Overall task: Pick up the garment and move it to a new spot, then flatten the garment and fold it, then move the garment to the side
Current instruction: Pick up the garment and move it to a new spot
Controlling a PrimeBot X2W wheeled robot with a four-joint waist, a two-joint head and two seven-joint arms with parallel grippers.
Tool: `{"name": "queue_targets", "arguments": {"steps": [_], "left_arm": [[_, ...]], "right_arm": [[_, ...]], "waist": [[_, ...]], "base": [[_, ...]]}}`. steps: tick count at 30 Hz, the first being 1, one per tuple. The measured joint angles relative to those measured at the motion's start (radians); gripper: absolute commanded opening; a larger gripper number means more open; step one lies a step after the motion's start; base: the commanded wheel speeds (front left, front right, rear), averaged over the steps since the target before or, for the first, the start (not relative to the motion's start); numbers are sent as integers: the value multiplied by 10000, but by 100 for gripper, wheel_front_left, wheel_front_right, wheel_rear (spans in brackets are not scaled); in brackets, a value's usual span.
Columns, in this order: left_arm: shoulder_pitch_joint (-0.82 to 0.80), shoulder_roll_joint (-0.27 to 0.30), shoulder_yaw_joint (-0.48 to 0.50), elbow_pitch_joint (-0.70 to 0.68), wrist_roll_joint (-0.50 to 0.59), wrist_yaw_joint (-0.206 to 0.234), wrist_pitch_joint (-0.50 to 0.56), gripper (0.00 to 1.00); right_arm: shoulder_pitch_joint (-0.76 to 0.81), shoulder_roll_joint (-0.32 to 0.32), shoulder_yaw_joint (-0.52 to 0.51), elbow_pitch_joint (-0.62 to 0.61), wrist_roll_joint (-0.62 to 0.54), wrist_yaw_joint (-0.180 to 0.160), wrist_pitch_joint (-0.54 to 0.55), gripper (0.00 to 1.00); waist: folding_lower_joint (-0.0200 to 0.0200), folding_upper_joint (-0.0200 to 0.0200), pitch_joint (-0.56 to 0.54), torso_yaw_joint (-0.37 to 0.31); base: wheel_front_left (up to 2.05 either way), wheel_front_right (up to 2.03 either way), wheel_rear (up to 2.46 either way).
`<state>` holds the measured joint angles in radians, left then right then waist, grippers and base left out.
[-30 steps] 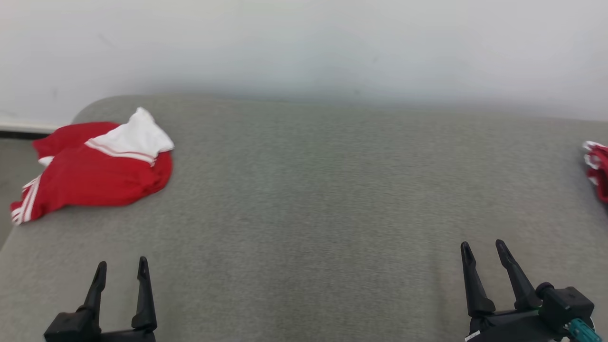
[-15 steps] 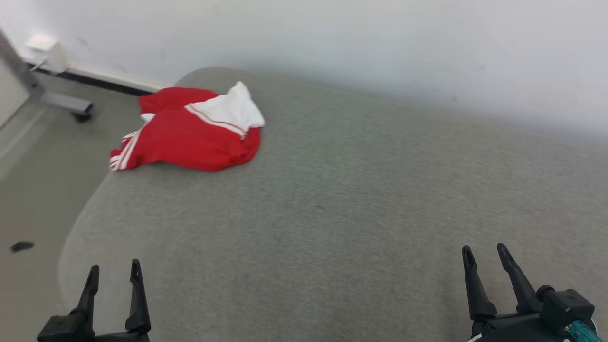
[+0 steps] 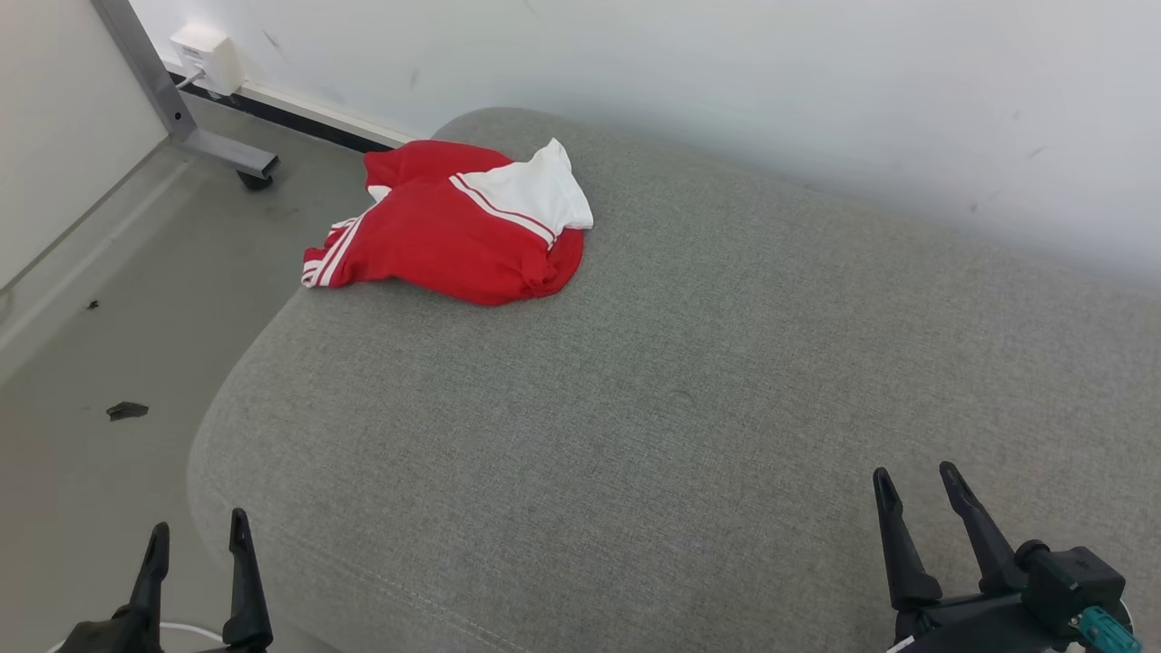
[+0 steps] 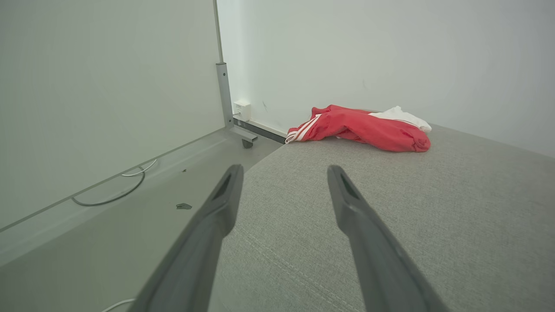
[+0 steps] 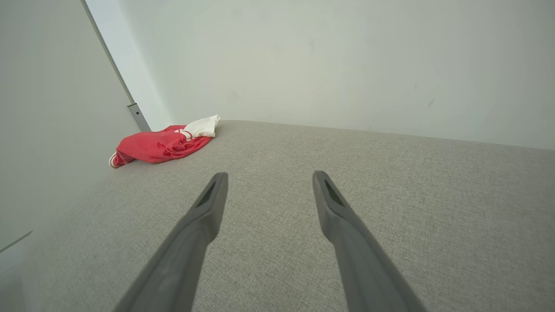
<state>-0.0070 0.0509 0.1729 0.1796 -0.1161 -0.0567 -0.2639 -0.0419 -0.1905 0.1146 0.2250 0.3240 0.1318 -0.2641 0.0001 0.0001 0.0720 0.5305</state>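
**Head view.** Red garment [image 3: 463,231] with white stripes and a white panel, crumpled in a heap at the far left corner of the grey cushion [image 3: 680,408]. Close to the white wall [image 3: 726,73], one striped end reaching the cushion's left edge. Left gripper [image 3: 200,521] at lower left, over the cushion's near left edge and the floor [image 3: 109,345]; fingers spread wide, nothing between them. Right gripper [image 3: 914,472] at lower right above bare cushion; fingers likewise parted, empty. Both well apart from the garment. On the floor at far left: grey metal leg [image 3: 195,136] on a castor, white wall box [image 3: 204,54], small dark scrap [image 3: 127,410].

**Left wrist view.** Two fingers wide apart, gripping nothing. Garment far ahead, right of centre, at the cushion's edge. Cable [image 4: 112,195] looped on the floor at left.

**Right wrist view.** Fingers wide apart, bare cushion between. Garment far off at upper left, by the wall.
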Motion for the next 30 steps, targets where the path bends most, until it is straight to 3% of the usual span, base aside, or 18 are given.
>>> {"name": "queue_targets", "arguments": {"steps": [13,19,30], "left_arm": [[-726,21,-6,136,-278,-23,0,100],[-2976,341,44,631,-562,-153,0,100],[-7635,1636,320,1710,-857,-58,934,100]], "right_arm": [[-186,-169,-384,-240,-295,0,0,100],[-696,-690,-704,-564,-368,0,0,100],[-1226,-1287,-1569,-1425,-282,2,0,100]], "waist": [[-1,0,209,-430],[0,0,873,-961],[2,1,2678,-2418]], "base": [[0,0,0],[0,0,0],[0,0,0]]}}
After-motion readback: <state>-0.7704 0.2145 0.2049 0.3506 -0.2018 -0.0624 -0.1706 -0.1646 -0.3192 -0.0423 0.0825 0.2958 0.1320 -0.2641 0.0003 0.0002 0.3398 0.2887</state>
